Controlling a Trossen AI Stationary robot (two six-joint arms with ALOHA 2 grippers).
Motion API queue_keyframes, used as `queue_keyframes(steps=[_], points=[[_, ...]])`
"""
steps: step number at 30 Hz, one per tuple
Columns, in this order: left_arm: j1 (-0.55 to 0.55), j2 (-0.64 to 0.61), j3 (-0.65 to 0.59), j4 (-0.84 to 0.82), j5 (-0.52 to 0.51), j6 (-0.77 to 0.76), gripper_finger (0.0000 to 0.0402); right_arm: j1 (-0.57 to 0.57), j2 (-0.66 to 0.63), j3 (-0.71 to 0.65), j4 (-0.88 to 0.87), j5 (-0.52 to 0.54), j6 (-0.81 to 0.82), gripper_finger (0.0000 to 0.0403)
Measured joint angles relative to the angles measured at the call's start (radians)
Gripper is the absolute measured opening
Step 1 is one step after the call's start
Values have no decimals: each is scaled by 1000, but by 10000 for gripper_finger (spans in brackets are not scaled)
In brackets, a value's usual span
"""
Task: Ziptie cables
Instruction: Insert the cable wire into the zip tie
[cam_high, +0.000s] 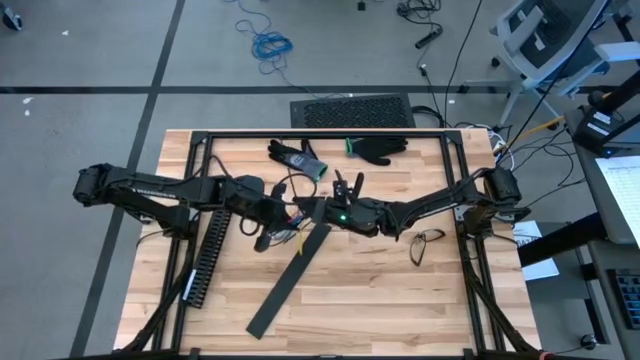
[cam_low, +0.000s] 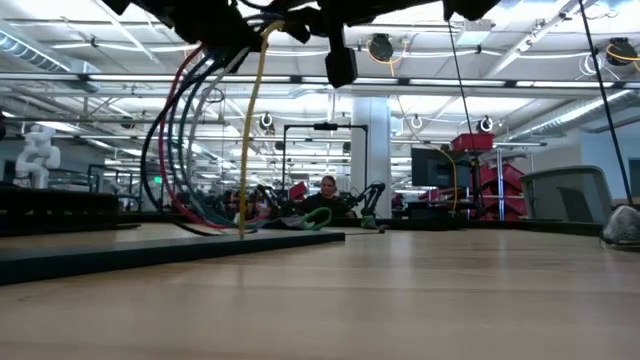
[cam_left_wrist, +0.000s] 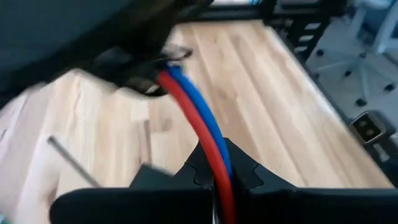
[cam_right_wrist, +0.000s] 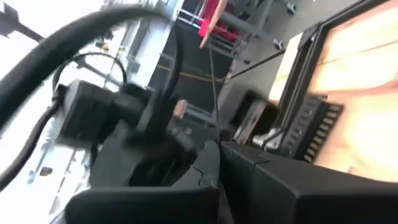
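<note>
Meeting above the middle of the wooden table (cam_high: 400, 300), both arms hold their grippers close to each other, and the spot where they meet is a dark tangle from overhead. The left gripper (cam_left_wrist: 214, 180) has its fingers pressed together on the cables (cam_left_wrist: 199, 124); its wrist view shows a red and a blue wire running up out of the pinch, while the rest of the bundle is cut off there. In the low view the cables (cam_low: 215, 130) hang in loops from the arms down to the table, red, blue, green and yellow strands, their upper ends lost behind dark hardware at the frame's edge. The right gripper (cam_right_wrist: 217, 155) has its fingers drawn together too; whether anything sits between them cannot be told, as its wrist view is blurred and crowded with dark parts.

Left of the cables lies a long black slotted duct (cam_high: 207, 255), and a flat black strip (cam_high: 290, 280) slants away below them. Behind them, toward the table's far edge, sit two black gloves (cam_high: 380, 148). Glasses (cam_high: 428, 242) rest to their right. A person (cam_low: 327, 190) shows small in the room beyond.
</note>
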Motion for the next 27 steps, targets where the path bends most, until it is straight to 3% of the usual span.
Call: queue_keyframes(steps=[16,27], points=[[-2,2,21,167,-29,-7,10,-1,-6,128,-239,-36,-73,0],[-3,-5,50,160,-26,-26,11,-2,-2,126,-220,-37,-86,0]])
